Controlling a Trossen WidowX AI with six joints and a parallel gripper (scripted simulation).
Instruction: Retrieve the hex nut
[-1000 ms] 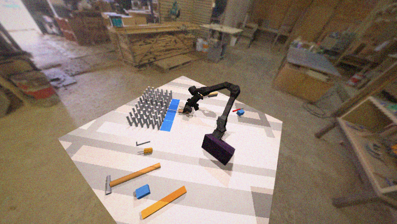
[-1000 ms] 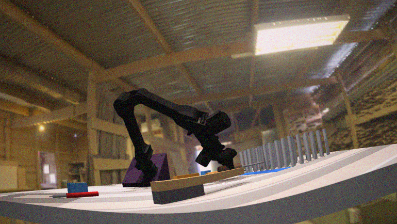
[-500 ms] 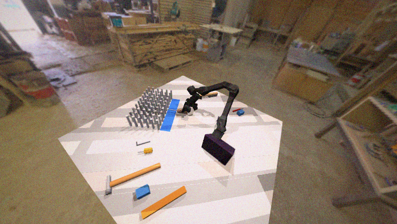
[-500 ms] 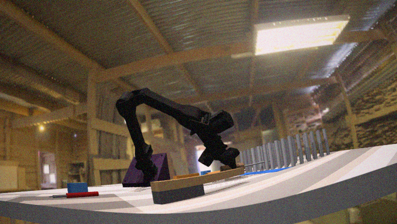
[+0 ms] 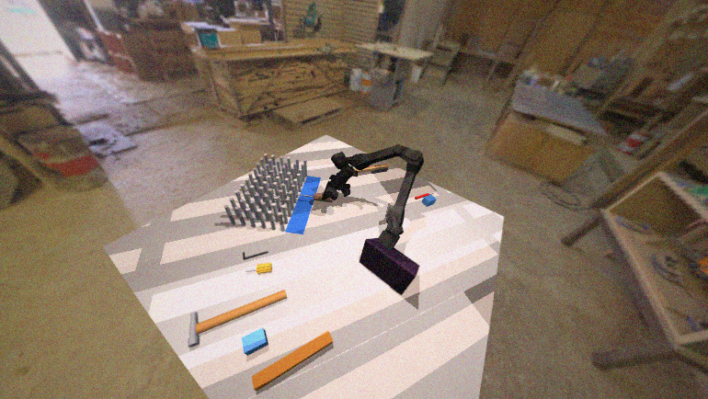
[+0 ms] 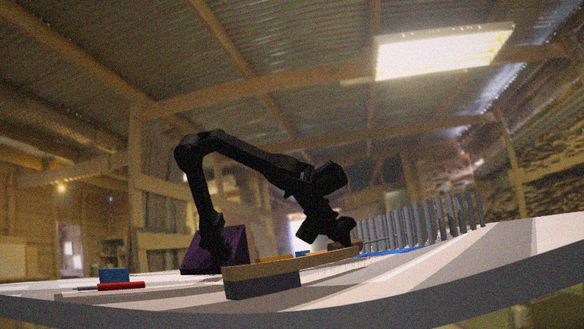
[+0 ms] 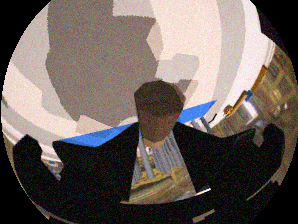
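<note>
The gripper (image 5: 328, 195) (image 6: 347, 243) (image 7: 156, 125), partly open, grips a wooden-handled tool (image 5: 322, 197) (image 7: 159, 107). Sideways drift could make its shaft (image 5: 305, 197), towards nine o'clock from above, topple metal spacers (image 5: 268, 193) (image 6: 417, 222) (image 7: 170, 155).

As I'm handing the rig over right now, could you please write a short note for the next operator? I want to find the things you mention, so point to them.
Gripper (image 5: 325, 197) (image 6: 350, 245) (image 7: 156, 125): shut on the tool's brown handle (image 5: 321, 197) (image 7: 159, 107).
Tool's thin shaft (image 5: 305, 196): over the blue taped strip (image 5: 300, 216) (image 6: 392, 252) (image 7: 202, 109), toward the metal spacers (image 5: 269, 193) (image 6: 417, 222) (image 7: 172, 152).
Done: tool grasped; spacers look upright.
Nut: cannot be made out.
Left: nut onto strip, tool down outside, gripper open, arm clear.
</note>
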